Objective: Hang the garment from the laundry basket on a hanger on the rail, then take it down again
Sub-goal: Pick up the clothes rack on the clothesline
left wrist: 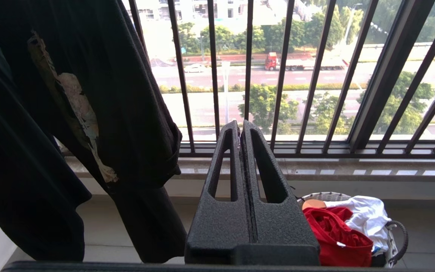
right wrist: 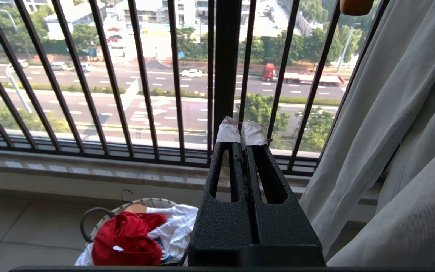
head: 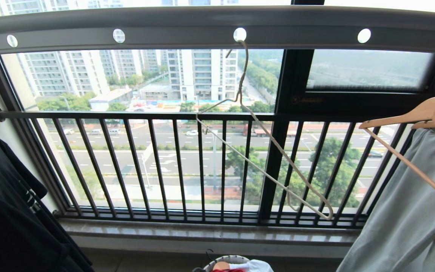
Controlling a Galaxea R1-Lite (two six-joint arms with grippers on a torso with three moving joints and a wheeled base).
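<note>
1. The red shirt [right wrist: 127,238] lies crumpled in the round basket [right wrist: 89,223] on the tiled floor [right wrist: 13,226] below the window ledge [right wrist: 70,166], beside white cloth [right wrist: 176,223].
2. The wire hanger [head: 263,151] hangs empty, tilted, from a hole in the grey rail [head: 187,26].
3. Left gripper [left wrist: 240,130] and right gripper [right wrist: 241,130]: fingers pressed together, empty.

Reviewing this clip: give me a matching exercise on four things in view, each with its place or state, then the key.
Things:
1. hanger
2. garment
3. left gripper
4. black T-shirt

Places or states:
A. crumpled in the laundry basket
B. hangs beside the window bars, printed
C. hooked in a hole of the rail, bare
D. shut, holding nothing

Pairs: 1-C, 2-A, 3-D, 4-B
</note>
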